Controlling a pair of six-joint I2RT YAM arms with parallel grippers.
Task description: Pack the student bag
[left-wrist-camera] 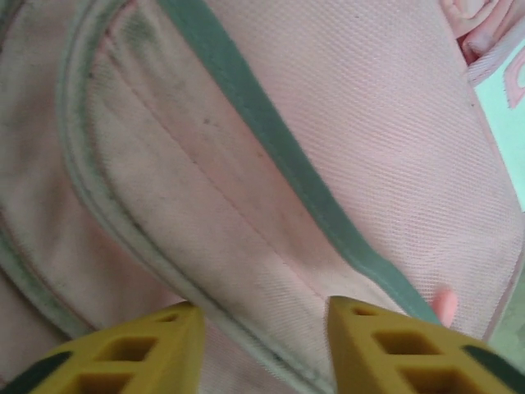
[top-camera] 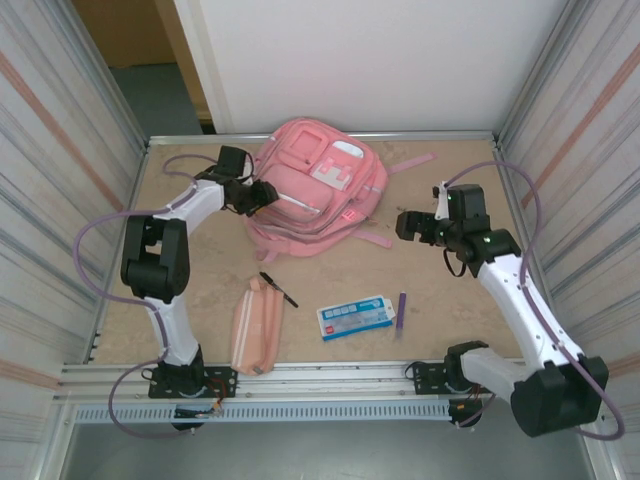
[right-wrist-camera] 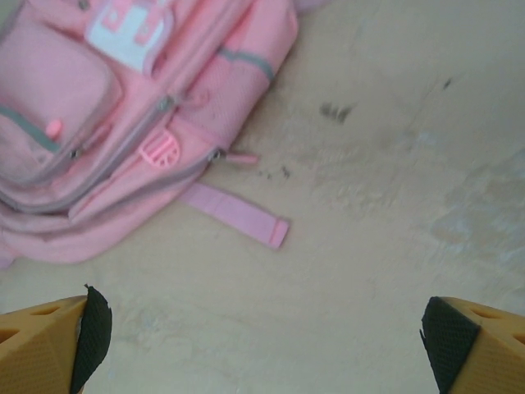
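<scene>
At the far middle of the table (top-camera: 450, 290), the student bag (top-camera: 318, 190) is lying flat with its front pockets and pale patch facing up, one pink strap (top-camera: 412, 163) trailing off toward the far right. My left gripper (top-camera: 262, 193) is reaching in over the bag's left edge, and through the left wrist camera I'm looking down at a slant onto pink mesh fabric and a grey zip band (left-wrist-camera: 271, 139) running diagonally past. My left fingers (left-wrist-camera: 123, 353) are standing partway apart, right up against the cloth, with a stitched seam running into the gap between them. I can't tell whether they're pinching a fold or just resting near it. Over on the other side, my right gripper (top-camera: 405, 225) is hanging above bare tabletop just to the right of the bag, spread wide and carrying nothing. Its black pads (right-wrist-camera: 94, 336) are sitting at opposite corners of the right wrist view, with another loose strap (right-wrist-camera: 238, 215) lying flat on the wood beyond them. Nearer to my bases, four things are waiting in a loose row: a salmon-pink pencil case (top-camera: 257, 325) on the left, a black pen (top-camera: 278, 290) touching its far end, a blue-and-white card (top-camera: 355, 317) in the middle, and a purple pen (top-camera: 401, 310) just beside that card.
</scene>
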